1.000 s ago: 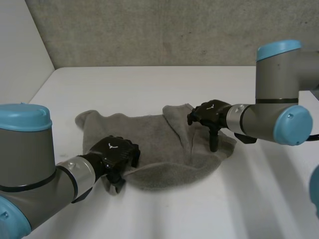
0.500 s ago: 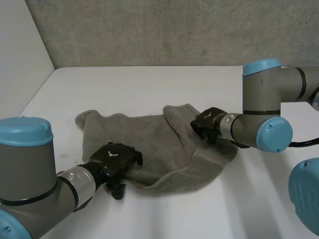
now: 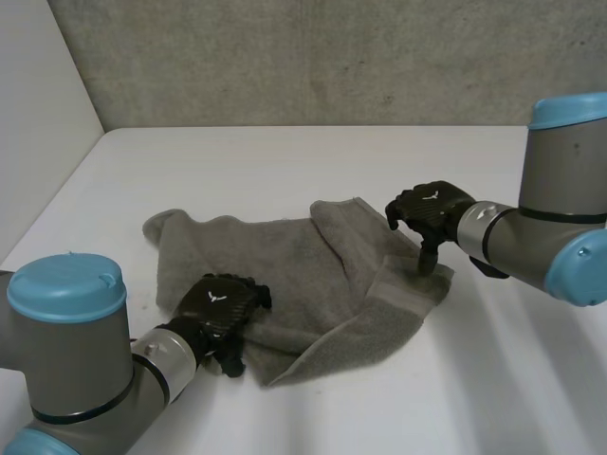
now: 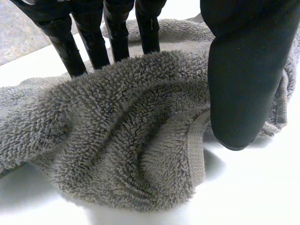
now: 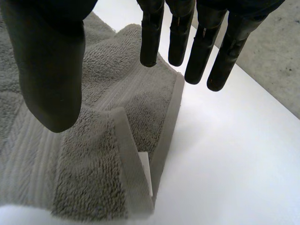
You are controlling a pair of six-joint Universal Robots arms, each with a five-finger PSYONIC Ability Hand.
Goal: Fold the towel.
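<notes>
A grey towel (image 3: 285, 256) lies crumpled on the white table (image 3: 285, 156), its right part folded over in a loose flap. My left hand (image 3: 220, 305) rests at the towel's near left edge. In the left wrist view a bunched ridge of towel (image 4: 117, 117) lies between its straight fingers (image 4: 93, 42) and its thumb (image 4: 243, 70), unpinched. My right hand (image 3: 432, 209) hovers just above the towel's right corner. Its fingers (image 5: 201, 51) hang straight and apart from the thumb (image 5: 51, 70), holding nothing. Under it the towel corner (image 5: 117, 108) shows a turned-up hem and a white label (image 5: 146, 173).
A grey concrete wall (image 3: 332, 57) closes the table at the back, and a white side wall (image 3: 38, 114) stands at the left. Bare table (image 3: 493, 379) stretches to the right of the towel and in front of it.
My right hand dipped onto the towel's right corner, then lifted off and drew back to the right. My left hand loosened and shifted slightly forward; the towel's near edge now lies in a straighter flap.
</notes>
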